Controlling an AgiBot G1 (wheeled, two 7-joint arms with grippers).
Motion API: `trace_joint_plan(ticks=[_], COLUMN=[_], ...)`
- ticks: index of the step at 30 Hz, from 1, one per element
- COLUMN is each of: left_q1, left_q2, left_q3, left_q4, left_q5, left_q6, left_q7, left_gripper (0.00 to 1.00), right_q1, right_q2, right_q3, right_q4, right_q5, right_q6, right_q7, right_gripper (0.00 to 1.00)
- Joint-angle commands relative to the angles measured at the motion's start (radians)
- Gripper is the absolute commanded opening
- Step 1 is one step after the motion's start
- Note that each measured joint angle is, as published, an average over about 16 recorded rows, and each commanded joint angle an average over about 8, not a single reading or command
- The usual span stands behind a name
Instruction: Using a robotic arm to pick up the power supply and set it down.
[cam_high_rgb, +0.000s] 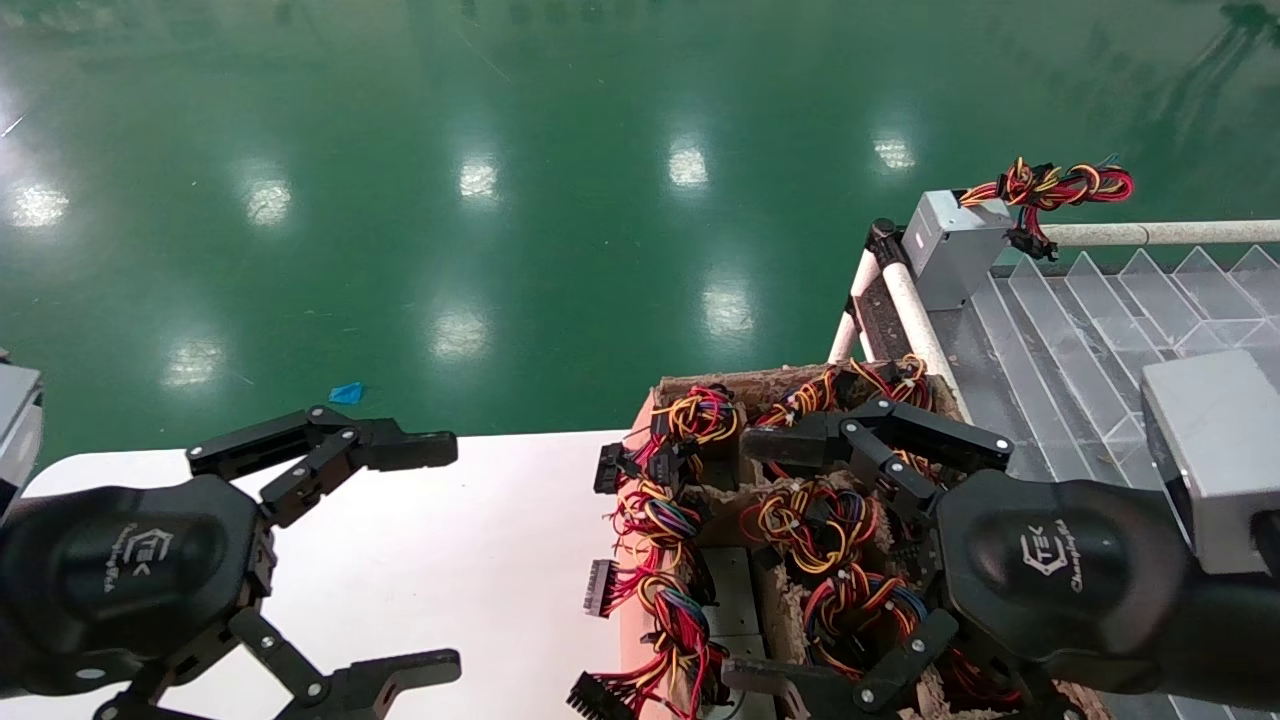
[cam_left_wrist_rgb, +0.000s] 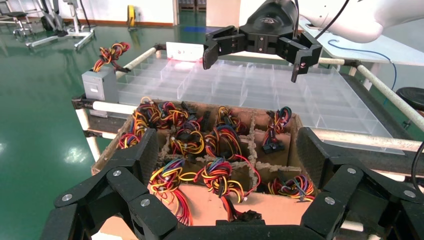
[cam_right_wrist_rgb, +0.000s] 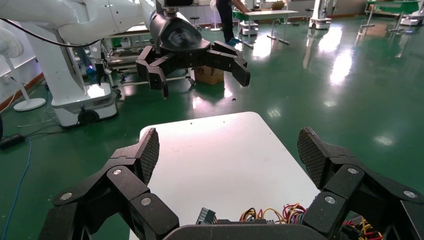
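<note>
Head view: right gripper spread wide over a cardboard crate crammed with wire bundles that partly hide the boxes inside. Power supply perches on the clear tray's far corner. Left gripper gapes empty above the white table

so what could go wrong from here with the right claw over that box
The open right claw hangs over a cardboard box packed with looped wire bundles; its fingers could snag wires rather than a power supply. The grey power supply already on the clear divider tray sits at the tray's corner, so a bump could tip it off.
</note>
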Motion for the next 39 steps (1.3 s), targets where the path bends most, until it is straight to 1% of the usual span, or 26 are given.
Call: trace_joint_plan(ticks=[1, 39], left_q1=[0.000, 0.000], left_q2=[0.000, 0.000], left_q3=[0.000, 0.000], left_q4=[0.000, 0.000], left_q5=[0.000, 0.000], left_q6=[0.000, 0.000], left_q7=[0.000, 0.000], left_gripper=[1.00, 1.00], right_q1=[0.000, 0.000], right_q2=[0.000, 0.000], right_q3=[0.000, 0.000], right_q4=[0.000, 0.000], right_q5=[0.000, 0.000], right_q6=[0.000, 0.000], right_q7=[0.000, 0.000], right_gripper=[1.00, 1.00])
